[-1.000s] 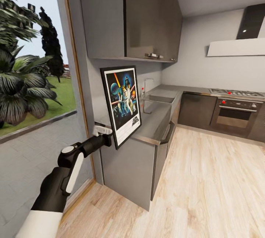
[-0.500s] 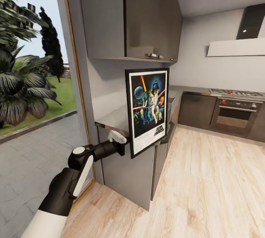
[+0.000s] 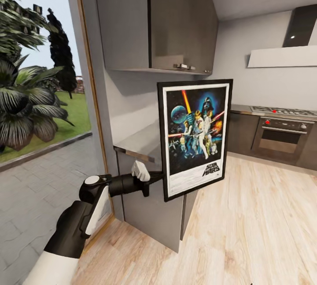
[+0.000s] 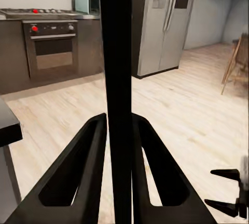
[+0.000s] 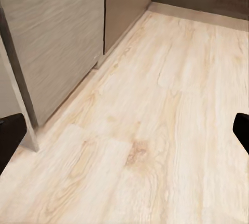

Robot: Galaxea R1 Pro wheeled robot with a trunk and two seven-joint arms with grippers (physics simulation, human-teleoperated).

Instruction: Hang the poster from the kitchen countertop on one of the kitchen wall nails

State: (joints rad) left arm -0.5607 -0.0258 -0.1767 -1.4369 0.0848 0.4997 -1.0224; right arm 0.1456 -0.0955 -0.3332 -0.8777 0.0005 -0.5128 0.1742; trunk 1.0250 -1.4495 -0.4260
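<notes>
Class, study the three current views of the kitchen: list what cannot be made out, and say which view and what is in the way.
- Head view: the poster hides the sink and most of the kitchen countertop.
- Left wrist view: the poster's artwork; only its black edge shows, clamped in the left gripper.
- Right wrist view: all but the tips of the right gripper's fingers, cut off by the picture's edges.
- Wall nails: too small to find.

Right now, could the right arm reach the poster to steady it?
Probably yes. The poster hangs in open air, clamped at its edge by the left gripper, off the countertop, with bare floor under the right gripper; nothing visibly blocks it.
</notes>
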